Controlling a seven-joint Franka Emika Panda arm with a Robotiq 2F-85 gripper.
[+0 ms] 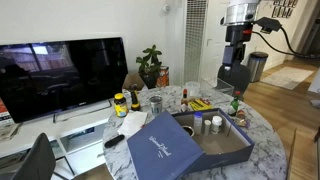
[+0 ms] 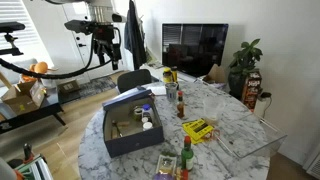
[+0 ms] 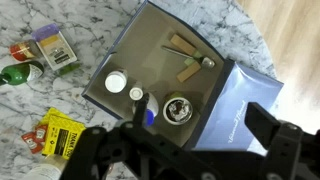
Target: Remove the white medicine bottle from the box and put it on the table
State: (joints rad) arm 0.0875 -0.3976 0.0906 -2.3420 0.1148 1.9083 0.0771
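The navy-blue box (image 3: 150,45) lies open on the marble table (image 3: 40,110), its lettered lid (image 3: 235,105) folded flat beside it. The white medicine bottle (image 3: 116,82) stands inside along one wall, next to a smaller pale bottle (image 3: 136,94), a blue-capped item (image 3: 148,116) and a silver jar (image 3: 178,108). Both exterior views show the box (image 1: 225,145) (image 2: 125,140) and the bottle (image 1: 215,123) (image 2: 148,124). My gripper (image 3: 200,118) is open and empty, high above the box, as both exterior views (image 1: 235,78) (image 2: 105,50) show.
Two brown items (image 3: 188,68) lie in the box's far part. On the table are a yellow packet (image 3: 65,132), a green bottle (image 3: 15,73), a small carton (image 3: 55,48), a yellow-labelled jar (image 1: 120,103) and sauce bottles (image 2: 181,103). A TV (image 1: 60,70) stands behind.
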